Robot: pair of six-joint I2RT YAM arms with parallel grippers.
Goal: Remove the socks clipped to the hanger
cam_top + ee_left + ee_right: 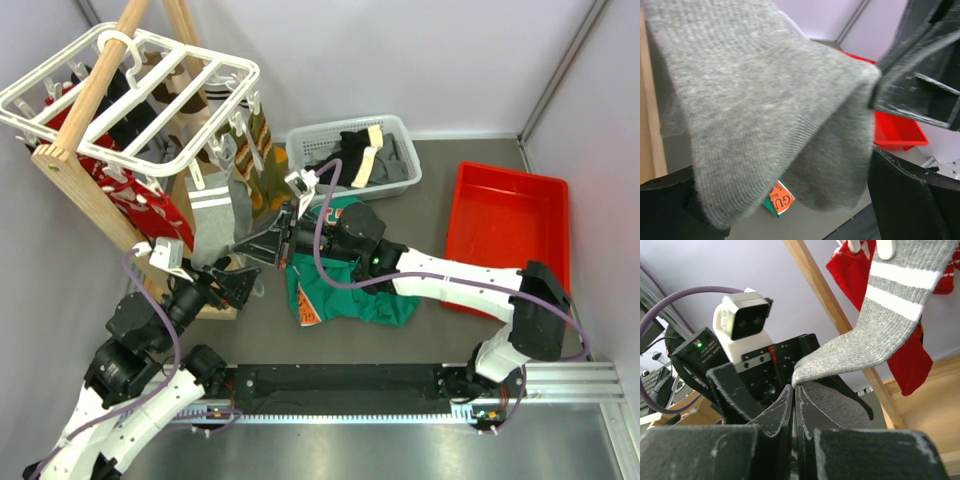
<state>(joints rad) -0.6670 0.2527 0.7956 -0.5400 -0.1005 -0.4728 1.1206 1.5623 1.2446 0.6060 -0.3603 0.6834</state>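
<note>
Both grippers are near the left edge of the worktop (440, 335): right gripper (794, 390) clenched on the grey sock (213, 210), left gripper (243, 284) released around it.

Desk (440, 190): grey matte surface, as I see it from the top camera.
Back centre: white slatted basket (400, 127), standing on the desk near the rear wall.
Right: red tray (505, 215), close to the right wall.
Centre: green shirt (345, 300) with orange print, crumpled, just in front of the basket.
Left: pale wooden rack (88, 195), its foot on the desk.
Near edge: I log a black rail (340, 385) carrying both arm bases.
</note>
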